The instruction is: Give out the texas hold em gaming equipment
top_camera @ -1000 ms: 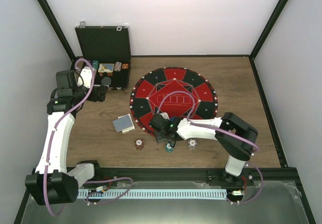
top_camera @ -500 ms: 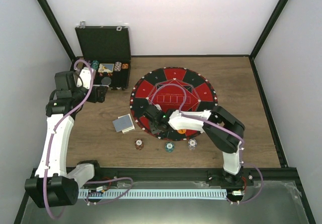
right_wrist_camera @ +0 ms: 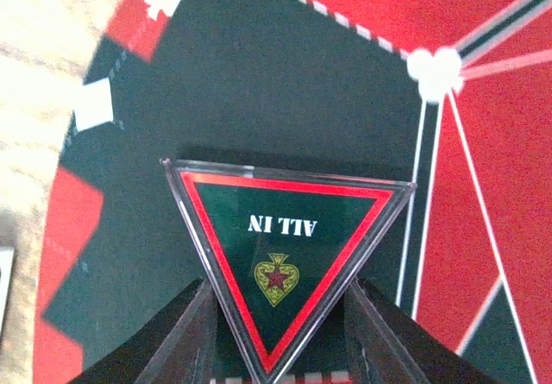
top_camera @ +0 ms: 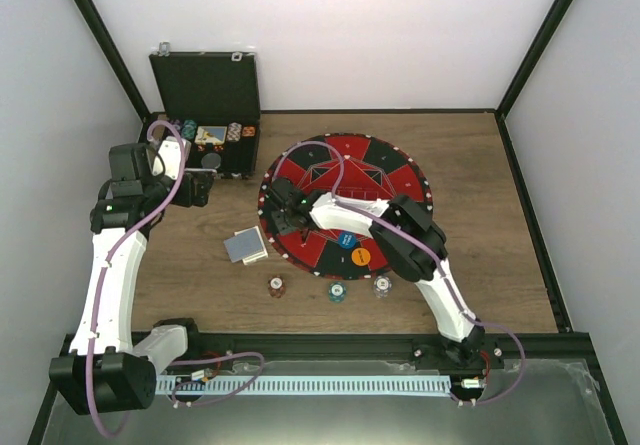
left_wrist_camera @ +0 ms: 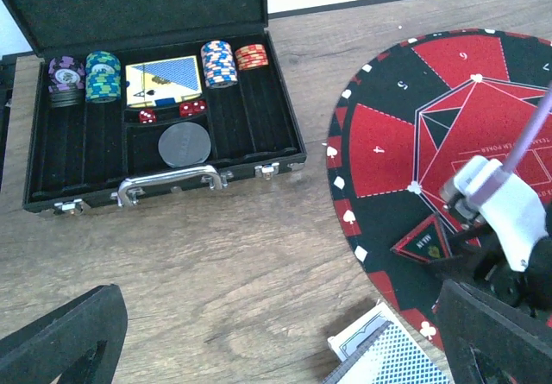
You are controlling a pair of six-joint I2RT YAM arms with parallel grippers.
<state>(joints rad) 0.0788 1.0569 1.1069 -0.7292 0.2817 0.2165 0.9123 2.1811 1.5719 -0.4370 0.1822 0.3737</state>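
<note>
My right gripper (top_camera: pixel 283 201) is over the left part of the round red and black mat (top_camera: pixel 392 181). In the right wrist view it (right_wrist_camera: pixel 280 302) is shut on a clear triangular "ALL IN" marker (right_wrist_camera: pixel 280 229), low over a black segment. That marker also shows in the left wrist view (left_wrist_camera: pixel 423 244). A blue disc (top_camera: pixel 346 239) and an orange disc (top_camera: pixel 361 257) lie on the mat's near part. Three striped chips (top_camera: pixel 337 291) lie in a row on the wood in front of the mat. A card deck (top_camera: pixel 245 246) with grey-blue backs lies left of the mat. My left gripper (top_camera: pixel 198 187) is open and empty above the wood.
The open black case (left_wrist_camera: pixel 164 196) stands at the back left, holding chip stacks (left_wrist_camera: pixel 218 62), a card box (left_wrist_camera: pixel 164 82), red dice and a black disc (left_wrist_camera: pixel 185 144). The deck (left_wrist_camera: pixel 388 358) lies to the front right of my left gripper. Pale walls frame the table.
My right gripper has swung from the mat's near edge up and left to its left side, with the marker. The blue and orange discs are now uncovered. The left arm has barely moved.
</note>
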